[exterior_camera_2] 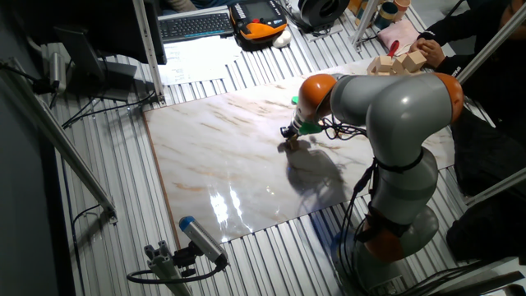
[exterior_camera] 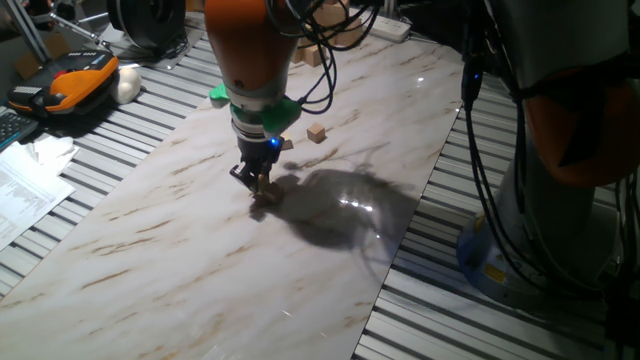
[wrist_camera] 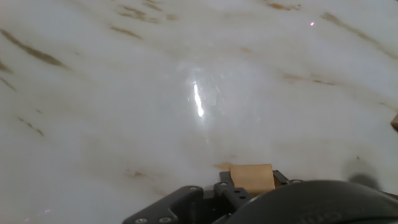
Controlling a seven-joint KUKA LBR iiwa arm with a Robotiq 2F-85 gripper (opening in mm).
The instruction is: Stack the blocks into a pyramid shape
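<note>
Small tan block (wrist_camera: pixel 251 176) pinched between closed fingers of gripper (exterior_camera: pixel 256 183), low over or on the marble-patterned board (exterior_camera: pixel 180 250), near its middle; contact with board not resolvable. Second block (exterior_camera: pixel 317 133) lying loose farther back, well apart; a third partly hidden behind the arm. No stack yet visible. Likely risks: block tilted or nudged on release if fingers opened unevenly; sliding on glossy surface. Board glossy, with lamp glare and arm shadow, set on ribbed metal table (exterior_camera: pixel 440 320). Pile of larger pale blocks (exterior_camera_2: pixel 396 61), keyboard (exterior_camera_2: pixel 196 25), cables around.
</note>
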